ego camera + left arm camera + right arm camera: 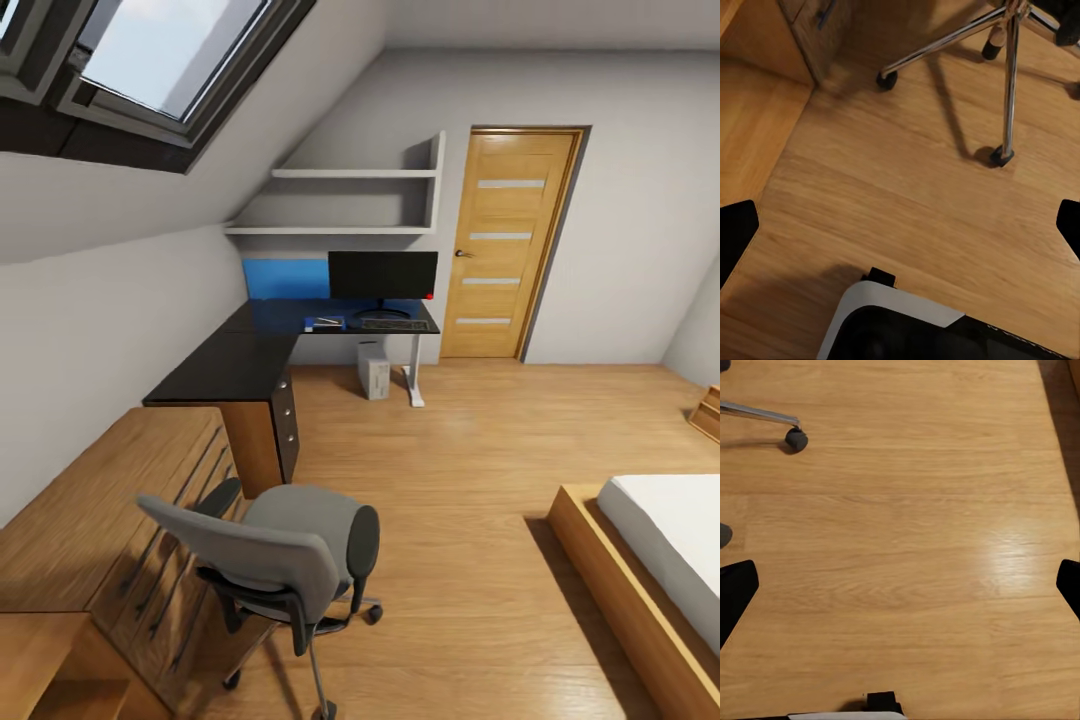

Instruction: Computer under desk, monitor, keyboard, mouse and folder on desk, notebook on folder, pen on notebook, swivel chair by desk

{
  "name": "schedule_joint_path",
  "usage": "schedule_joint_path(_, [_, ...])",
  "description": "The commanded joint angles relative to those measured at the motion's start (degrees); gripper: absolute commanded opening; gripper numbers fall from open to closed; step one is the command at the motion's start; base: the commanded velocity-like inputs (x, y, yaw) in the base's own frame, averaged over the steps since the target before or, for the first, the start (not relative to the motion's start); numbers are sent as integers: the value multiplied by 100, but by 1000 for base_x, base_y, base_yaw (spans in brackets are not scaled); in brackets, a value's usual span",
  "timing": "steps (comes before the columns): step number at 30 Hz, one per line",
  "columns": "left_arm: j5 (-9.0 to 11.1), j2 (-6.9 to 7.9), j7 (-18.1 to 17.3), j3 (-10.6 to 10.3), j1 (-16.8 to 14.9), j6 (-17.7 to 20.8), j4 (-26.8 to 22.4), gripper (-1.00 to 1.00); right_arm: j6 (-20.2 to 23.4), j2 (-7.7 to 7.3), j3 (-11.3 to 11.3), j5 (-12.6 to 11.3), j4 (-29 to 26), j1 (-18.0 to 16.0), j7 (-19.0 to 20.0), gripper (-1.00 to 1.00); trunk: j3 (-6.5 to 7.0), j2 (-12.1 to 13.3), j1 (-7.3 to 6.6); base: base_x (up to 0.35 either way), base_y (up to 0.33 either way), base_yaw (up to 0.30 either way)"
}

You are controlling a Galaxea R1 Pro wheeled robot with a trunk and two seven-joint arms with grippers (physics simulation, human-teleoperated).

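Bedroom workspace seen from my head camera. The swivel chair (290, 560), grey with black armrests and a metal star base on castors, stands near me beside the light wooden cabinets (110, 520), well apart from the black L-shaped surface (240, 365) in the far corner. On that surface stand the monitor (382, 276) and, just in front, the keyboard (394, 324); a small flat item (325, 322) to their left is too small to name. The computer (373, 371) sits beneath. My left tool (900, 225) and right tool (900, 585) hang spread and empty over the floor. Best next step, I judge: approach the chair squarely, push low and slowly, since castors roll freely.
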Motion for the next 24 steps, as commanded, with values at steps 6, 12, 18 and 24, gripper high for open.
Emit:
schedule_joint_path(6, [-2,-1,14,-3,-4,-16,3,100,-15,2,15,36,11,-7,-49,100,-12,-12,3,0,209,0])
schedule_joint_path(12, [-4,-1,14,-3,-5,-16,3,100,-8,2,15,41,11,-7,-49,100,-12,-12,3,0,190,-15])
schedule_joint_path(18, [-2,-1,14,-4,-5,-12,3,100,-7,2,15,42,13,-7,-49,100,-12,-12,3,0,43,-181])
schedule_joint_path(24, [-2,-1,14,-3,-4,-11,3,100,-6,2,15,42,11,-7,-49,100,-12,-12,3,0,7,-204])
